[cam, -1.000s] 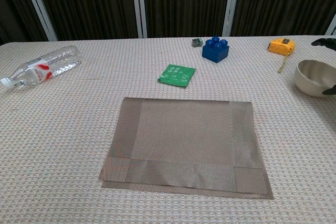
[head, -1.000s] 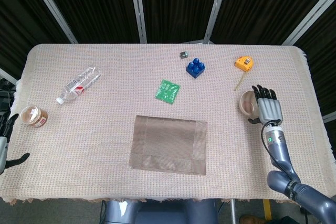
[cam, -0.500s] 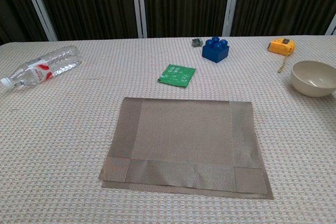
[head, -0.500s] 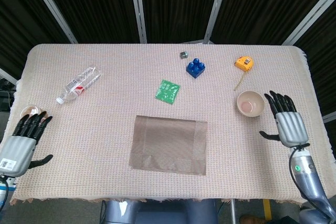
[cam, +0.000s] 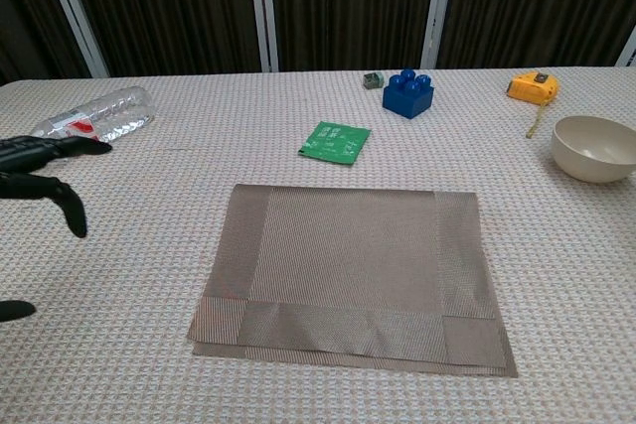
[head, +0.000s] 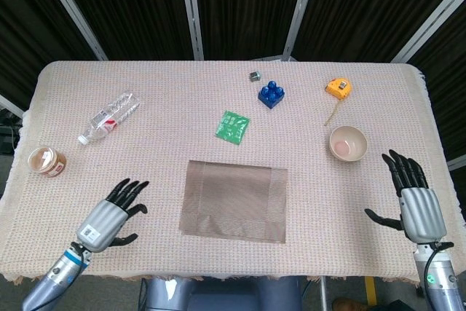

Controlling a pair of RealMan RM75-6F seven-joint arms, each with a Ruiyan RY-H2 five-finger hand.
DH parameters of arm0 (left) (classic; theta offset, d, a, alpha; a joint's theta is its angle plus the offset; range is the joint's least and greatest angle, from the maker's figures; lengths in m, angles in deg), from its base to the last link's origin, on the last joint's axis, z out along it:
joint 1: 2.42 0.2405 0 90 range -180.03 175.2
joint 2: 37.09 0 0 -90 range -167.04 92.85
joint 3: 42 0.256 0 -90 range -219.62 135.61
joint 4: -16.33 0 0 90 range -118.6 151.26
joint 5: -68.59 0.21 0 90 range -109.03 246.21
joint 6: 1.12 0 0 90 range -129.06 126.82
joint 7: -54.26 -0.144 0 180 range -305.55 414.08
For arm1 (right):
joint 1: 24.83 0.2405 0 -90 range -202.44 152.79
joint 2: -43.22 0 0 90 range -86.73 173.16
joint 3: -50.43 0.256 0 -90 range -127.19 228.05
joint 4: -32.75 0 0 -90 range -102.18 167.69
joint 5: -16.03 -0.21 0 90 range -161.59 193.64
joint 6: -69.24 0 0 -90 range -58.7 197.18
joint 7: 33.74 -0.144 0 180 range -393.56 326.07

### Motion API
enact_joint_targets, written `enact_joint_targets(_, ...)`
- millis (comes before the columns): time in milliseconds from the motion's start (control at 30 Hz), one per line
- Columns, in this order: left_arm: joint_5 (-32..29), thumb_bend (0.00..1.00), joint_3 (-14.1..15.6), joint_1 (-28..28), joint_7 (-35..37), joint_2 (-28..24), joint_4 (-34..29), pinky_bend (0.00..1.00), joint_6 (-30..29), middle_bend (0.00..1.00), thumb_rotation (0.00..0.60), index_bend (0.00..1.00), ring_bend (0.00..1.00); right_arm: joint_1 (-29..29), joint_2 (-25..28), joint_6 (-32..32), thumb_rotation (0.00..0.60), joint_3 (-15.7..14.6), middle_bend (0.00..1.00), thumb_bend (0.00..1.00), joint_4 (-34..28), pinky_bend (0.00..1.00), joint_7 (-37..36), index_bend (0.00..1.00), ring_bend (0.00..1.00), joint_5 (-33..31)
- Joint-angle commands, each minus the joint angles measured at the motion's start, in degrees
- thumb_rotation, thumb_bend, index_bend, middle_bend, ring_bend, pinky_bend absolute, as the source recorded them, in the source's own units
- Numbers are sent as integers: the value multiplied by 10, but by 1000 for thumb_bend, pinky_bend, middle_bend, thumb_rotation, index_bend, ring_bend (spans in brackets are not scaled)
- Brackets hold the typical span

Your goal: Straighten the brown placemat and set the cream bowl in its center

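Observation:
The brown placemat (head: 234,201) (cam: 350,273) lies at the table's front middle, slightly askew. The cream bowl (head: 348,143) (cam: 595,147) stands empty and upright to the right of it, well off the mat. My left hand (head: 113,215) (cam: 35,184) hovers left of the placemat, fingers spread, holding nothing. My right hand (head: 413,199) is near the front right edge, below the bowl and apart from it, fingers spread and empty; the chest view does not show it.
A plastic bottle (head: 108,116) (cam: 91,122) lies at the left, a small jar (head: 46,162) at the far left edge. A green packet (head: 232,125), blue brick (head: 271,94), small grey cube (head: 255,76) and yellow tape measure (head: 338,89) sit behind the mat.
My right hand has let go of the bowl and drawn back toward the front edge. My left hand has come in from the far left toward the placemat.

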Motion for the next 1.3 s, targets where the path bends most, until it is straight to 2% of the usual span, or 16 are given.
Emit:
enact_joint_targets(33,3,260,1,-17,-29,42,29,0,25,0,600,435,0,-12,-4,18,600,-13,0,0,1,0,29,0,0,28)
enact_joint_targets(233,-9,324,-5,-34,-61,97,65,0,50,0,600,440,0,-12,-7,15,600,-16,0,0,10,0,32,0,0,33)
enact_joint_targets(600,-38,326,-9,-53,-69,195,147,0,82,0,600,443,0,-7,2,-2,600,-14,0,0,12,0,3,0,0,23)
enact_joint_targets(1000,-47,327,-6,-60,-60,231,204,0,63,0,600,445,0,-7,9,-5,600,-10,0,0,11,0,-9,0,0,16)
enact_joint_targets(1300,-57,340,-4,-74,-68,237,207,0,76,0,600,448,0,-8,12,-4,600,-9,0,0,7,0,-9,0,0,15)
